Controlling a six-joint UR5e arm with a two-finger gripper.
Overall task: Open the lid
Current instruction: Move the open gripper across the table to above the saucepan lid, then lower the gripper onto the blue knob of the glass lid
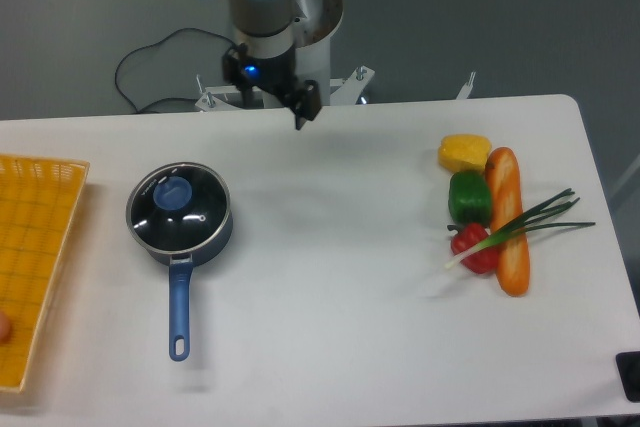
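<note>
Clearly nothing has been lifted yet: the glass lid (179, 207) is seated on the blue saucepan (181, 237) at the counter's (330, 307) left, while the gripper (283, 107) is held well apart above; its jaws are wide open.

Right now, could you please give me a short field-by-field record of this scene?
lid: seated on the saucepan, blue knob on top
saucepan: left part of the table, handle toward the near edge
gripper: over the table's far edge, right of the saucepan, holding nothing; fingers wide open
vegetables: grouped at the right
basket: yellow, at the left edge
task state: lid not yet lifted
</note>
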